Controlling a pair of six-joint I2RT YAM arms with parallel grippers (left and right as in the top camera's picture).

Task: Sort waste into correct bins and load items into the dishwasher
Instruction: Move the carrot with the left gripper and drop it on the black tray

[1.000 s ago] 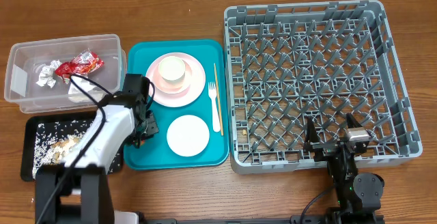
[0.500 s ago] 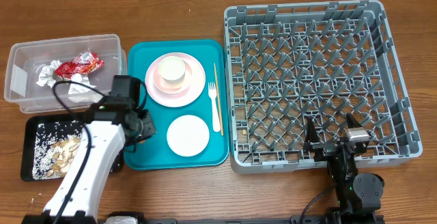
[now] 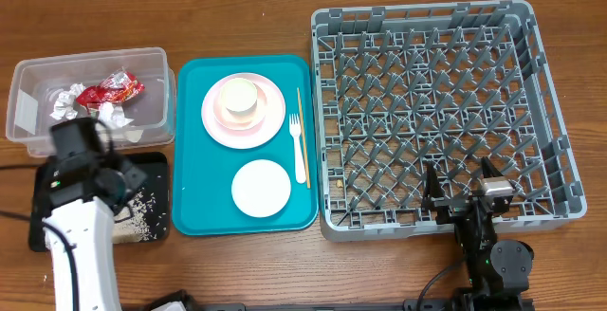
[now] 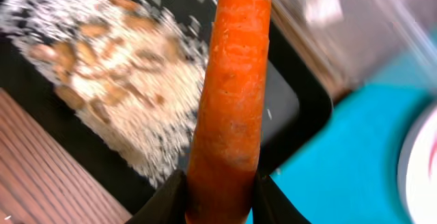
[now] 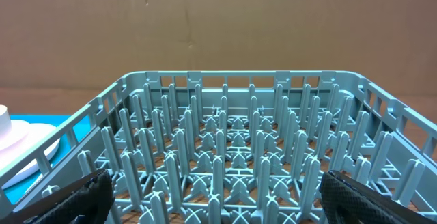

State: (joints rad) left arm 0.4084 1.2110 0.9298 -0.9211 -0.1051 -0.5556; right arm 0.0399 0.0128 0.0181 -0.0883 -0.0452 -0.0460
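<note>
An orange carrot (image 4: 231,94) stands upright between the black fingers of my left gripper (image 4: 218,207), which is shut on it. Below it lies the black tray (image 4: 287,108) with white rice (image 4: 130,115) and beige scraps (image 4: 75,63). From overhead my left arm (image 3: 83,169) covers much of the black tray (image 3: 147,197). The clear tub (image 3: 152,64) holds a red wrapper (image 3: 109,91) and crumpled napkins (image 3: 66,102). My right gripper (image 5: 218,193) is open at the near edge of the grey dish rack (image 3: 446,112), with nothing between its fingers.
The teal tray (image 3: 194,211) carries a pink plate (image 3: 270,126) with a white bowl (image 3: 240,100) on it, a small white plate (image 3: 261,188), a white fork (image 3: 299,150) and a wooden chopstick (image 3: 300,102). The rack holds no dishes.
My left arm has swung left from the teal tray's left edge to above the black tray, still holding the carrot. The right arm has not moved.
</note>
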